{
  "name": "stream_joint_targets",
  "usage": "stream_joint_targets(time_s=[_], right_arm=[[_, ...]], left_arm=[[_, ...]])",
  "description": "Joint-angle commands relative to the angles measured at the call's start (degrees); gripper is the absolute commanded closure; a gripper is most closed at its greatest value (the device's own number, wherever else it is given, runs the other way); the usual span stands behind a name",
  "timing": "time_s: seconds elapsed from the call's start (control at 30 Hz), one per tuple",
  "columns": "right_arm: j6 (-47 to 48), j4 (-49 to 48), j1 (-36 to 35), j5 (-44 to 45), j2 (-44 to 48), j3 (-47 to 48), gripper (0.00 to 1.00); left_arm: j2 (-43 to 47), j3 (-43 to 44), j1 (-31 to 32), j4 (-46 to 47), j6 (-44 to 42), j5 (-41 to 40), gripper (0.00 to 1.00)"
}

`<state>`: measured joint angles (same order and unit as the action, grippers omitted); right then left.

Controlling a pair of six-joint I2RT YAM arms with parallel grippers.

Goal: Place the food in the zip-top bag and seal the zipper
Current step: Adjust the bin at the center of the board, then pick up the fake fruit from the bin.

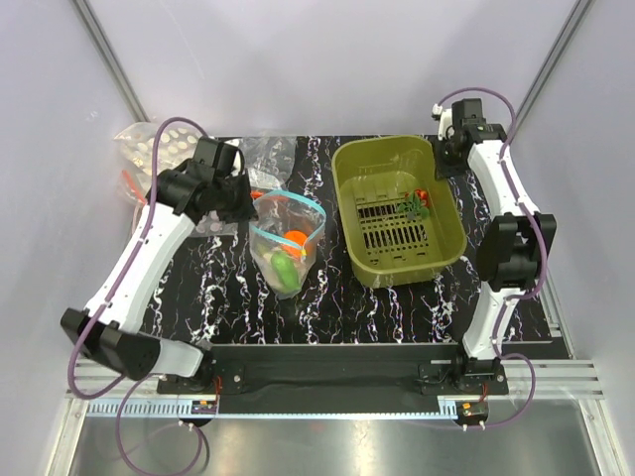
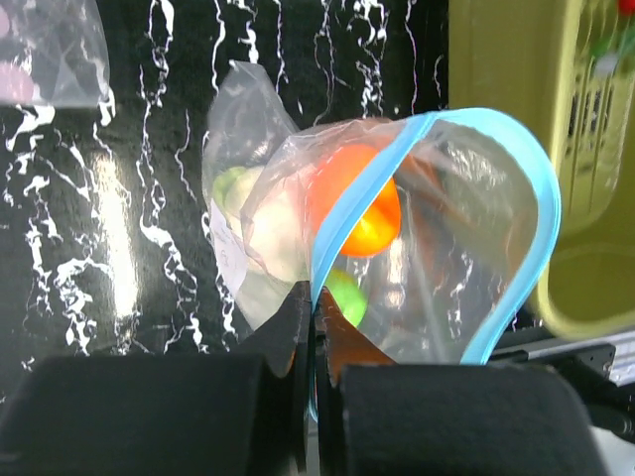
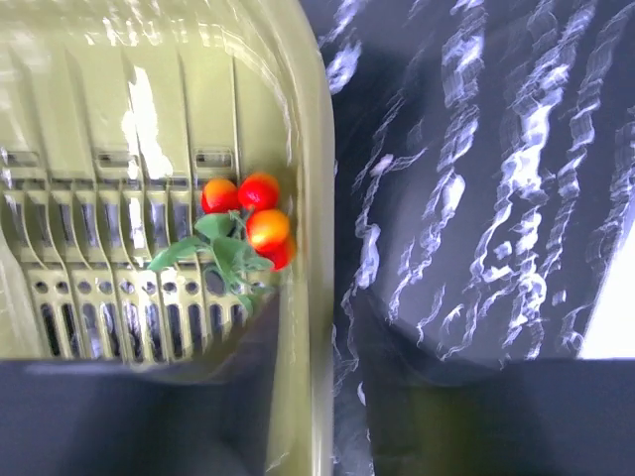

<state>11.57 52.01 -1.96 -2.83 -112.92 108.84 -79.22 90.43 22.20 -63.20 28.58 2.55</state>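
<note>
Left hand [image 2: 317,315] pinches the zip-top bag [image 2: 456,258] at its zipper [image 2: 354,211].

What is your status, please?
Left jaws shut on teal-blue zipper of clear plastic bag; mouth open, round orange toy food inside. Right jaws astride olive-green basket rim, grip unclear.

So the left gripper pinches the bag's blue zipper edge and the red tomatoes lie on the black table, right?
Not on the table: the red tomatoes lie inside the green basket, per the right wrist view. The left gripper does pinch the zipper.
</note>
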Motion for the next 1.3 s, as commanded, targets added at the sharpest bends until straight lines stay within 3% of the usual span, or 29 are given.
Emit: stream_joint_targets(time_s=[0.0, 0.03, 0.07, 0.13, 0.17, 0.27, 0.37, 0.6, 0.73, 1.0, 1.27], right_arm=[[-5.74, -8.22, 0.02, 9.40, -0.19, 5.33, 0.53], [-7.69, -9.02, -0.24, 16.12, 0.07, 5.42, 0.45], [-8.75, -9.03, -0.33, 16.97, 1.29, 5.60, 0.43], [-11.04, -10.08, -0.42, 18.56, 3.14, 4.81, 0.25], [-12.09, -9.82, -0.50, 18.91, 5.15, 4.81, 0.22], [-17.45, -8.85, -0.68, 18.65, 10.50, 3.41, 0.23], [-25.86, -7.54, -1.73, 15.67, 16.04, 0.16, 0.30], [-27.31, -4.46, -10.16, 12.59, 19.24, -7.93, 0.28], [-26.25, -2.53, -13.86, 14.25, 16.34, -7.59, 0.25], [-19.93, 6.43, -14.66, 22.25, 1.67, -0.12, 0.15], [-19.22, 0.65, -14.66, 23.74, -4.40, -1.78, 0.15]], left_arm=[[3.98, -0.78, 0.92, 0.54, 0.43, -0.70, 1.00], [4.51, -0.78, 1.18, -0.16, 0.43, -0.87, 1.00], [4.69, -0.61, 1.27, -0.43, 0.34, -1.22, 1.00], [5.39, -0.61, 1.97, -1.22, 0.34, -2.28, 1.00], [5.74, -0.96, 2.24, -1.22, 0.51, -2.28, 1.00], [7.23, -2.19, 2.68, -0.26, 1.04, -2.37, 1.00], [7.77, -1.76, 3.29, 0.44, 0.96, -2.37, 1.00], [7.32, -1.48, 3.29, 1.84, 0.34, -4.40, 1.00], [7.24, -1.40, 3.38, 1.85, 0.25, -3.25, 1.00], [7.59, -1.58, 3.47, 3.96, -0.10, -2.81, 1.00], [6.45, 0.27, 3.47, 4.58, -1.42, -2.81, 1.00]])
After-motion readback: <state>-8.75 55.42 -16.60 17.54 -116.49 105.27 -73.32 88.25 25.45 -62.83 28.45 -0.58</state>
